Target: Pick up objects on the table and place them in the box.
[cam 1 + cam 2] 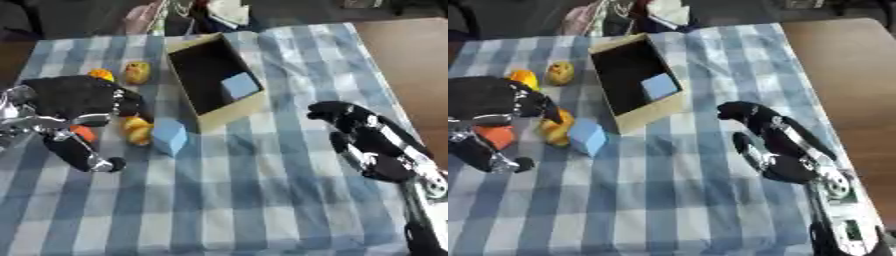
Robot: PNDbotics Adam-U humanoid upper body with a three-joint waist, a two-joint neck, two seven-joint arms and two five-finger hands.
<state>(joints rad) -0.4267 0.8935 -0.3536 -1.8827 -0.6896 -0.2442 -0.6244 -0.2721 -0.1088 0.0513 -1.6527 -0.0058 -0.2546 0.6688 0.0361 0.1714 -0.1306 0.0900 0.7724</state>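
Observation:
An open cardboard box with a dark inside stands at the top centre of the checked cloth, and a light blue cube lies in it. Just left of the box's near corner a second light blue block lies on the cloth, touching a yellow toy. My left hand hovers open over an orange-red thing. Its fingers point toward the yellow toy and its thumb reaches down toward me. My right hand hovers open over the cloth right of the box, holding nothing.
Another yellow toy and an orange piece lie beyond my left hand, left of the box. Bare brown table shows to the right of the cloth. Clutter lies past the far edge.

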